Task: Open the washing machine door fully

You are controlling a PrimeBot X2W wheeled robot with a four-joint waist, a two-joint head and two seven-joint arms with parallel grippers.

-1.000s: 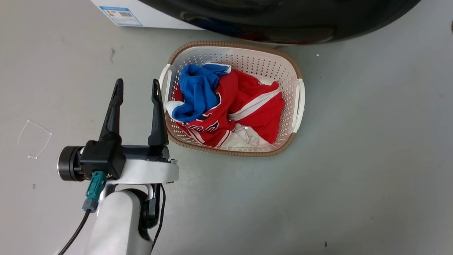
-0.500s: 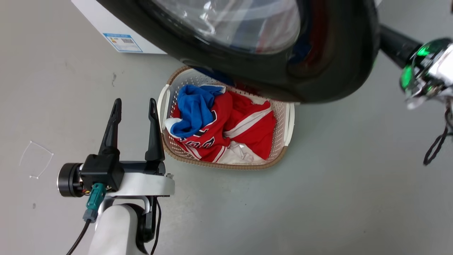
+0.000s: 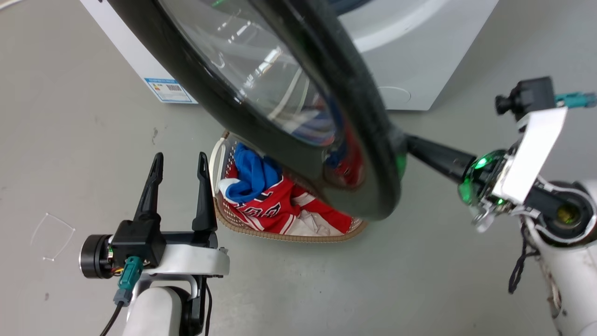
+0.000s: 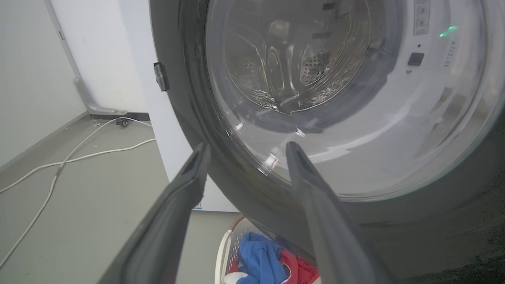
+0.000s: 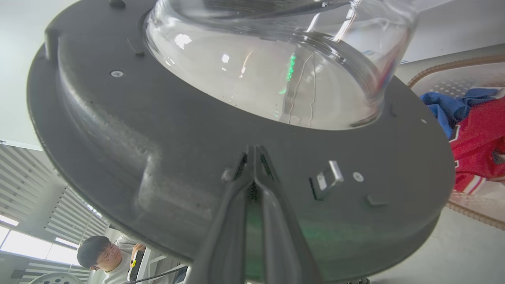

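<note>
The washing machine door (image 3: 280, 140), a big glossy black ring round a clear glass bowl, stands swung out from the white machine (image 3: 433, 51) and hangs over the laundry basket. My right gripper (image 3: 413, 142) is shut, its tips pressed against the door's inner rim. In the right wrist view the shut right gripper (image 5: 254, 152) touches the door's dark inner face (image 5: 158, 157), left of the metal latch (image 5: 329, 179) and below the glass bowl (image 5: 268, 67). My left gripper (image 3: 178, 159) is open and holds nothing, left of the basket. From the left wrist, that gripper (image 4: 246, 146) faces the door's outer glass (image 4: 335, 118).
A white laundry basket (image 3: 215, 158) with red and blue clothes (image 3: 261, 196) sits on the grey floor under the door. A small round white flap (image 3: 394, 95) is low on the machine's front. White cables (image 4: 79, 157) lie along the wall. A person (image 5: 98, 256) shows beyond the door.
The head camera has tilted up, so the basket sits lower in view. The door now stands more edge-on, swung further out, and my right gripper shows against its rim. The left gripper stays open.
</note>
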